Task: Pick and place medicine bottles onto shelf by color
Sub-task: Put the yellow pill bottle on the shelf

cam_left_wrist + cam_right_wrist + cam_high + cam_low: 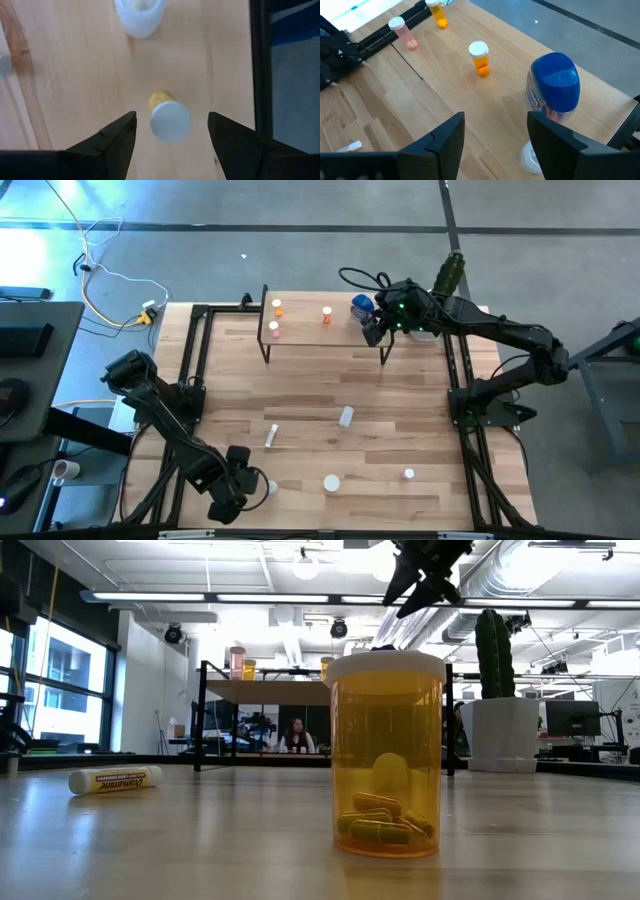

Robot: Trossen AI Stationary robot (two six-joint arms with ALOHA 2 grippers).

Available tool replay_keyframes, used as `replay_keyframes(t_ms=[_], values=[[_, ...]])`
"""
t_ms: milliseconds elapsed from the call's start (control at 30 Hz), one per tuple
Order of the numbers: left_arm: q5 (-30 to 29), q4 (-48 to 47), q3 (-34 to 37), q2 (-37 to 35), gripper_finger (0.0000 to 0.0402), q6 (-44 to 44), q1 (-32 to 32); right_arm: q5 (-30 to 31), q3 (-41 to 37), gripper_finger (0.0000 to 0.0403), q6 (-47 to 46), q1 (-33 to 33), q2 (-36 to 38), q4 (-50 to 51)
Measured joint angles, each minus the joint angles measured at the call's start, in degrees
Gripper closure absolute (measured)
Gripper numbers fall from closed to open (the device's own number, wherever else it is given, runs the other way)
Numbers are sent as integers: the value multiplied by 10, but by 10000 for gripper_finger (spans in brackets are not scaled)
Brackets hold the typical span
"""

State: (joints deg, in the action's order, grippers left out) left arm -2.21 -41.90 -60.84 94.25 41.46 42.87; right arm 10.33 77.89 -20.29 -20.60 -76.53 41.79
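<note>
Left gripper (pixel 172 131) jaws were spread over an orange vial (pixel 169 117), lower left of bench (pixel 300 380); judged light, slippery, best pinched at the body. Right gripper (pixel 495 131) jaws spread above shelf (pixel 320 330).

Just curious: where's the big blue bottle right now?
On the shelf, at its right end, seen from above: the blue bottle stands beside the right end effector.

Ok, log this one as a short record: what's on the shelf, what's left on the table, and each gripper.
shelf: two orange bottles, one pink bottle, blue bottle
table: several small bottles remain, one white-capped orange bottle near the left arm
left gripper: open, above that bottle, not gripping
right gripper: open, over the shelf beside the blue bottle, empty
</note>
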Motion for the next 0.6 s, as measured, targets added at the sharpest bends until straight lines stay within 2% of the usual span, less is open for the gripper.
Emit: replay_keyframes(t_ms=[233,467,600], values=[[-1,1,0,31,168,28,0,0,0,197,0,0,0,0],[-8,8,0,23,168,29,0,0,0,197,11,0,0,0],[-18,11,0,18,184,29,0,0,0,197,13,0,0,0]])
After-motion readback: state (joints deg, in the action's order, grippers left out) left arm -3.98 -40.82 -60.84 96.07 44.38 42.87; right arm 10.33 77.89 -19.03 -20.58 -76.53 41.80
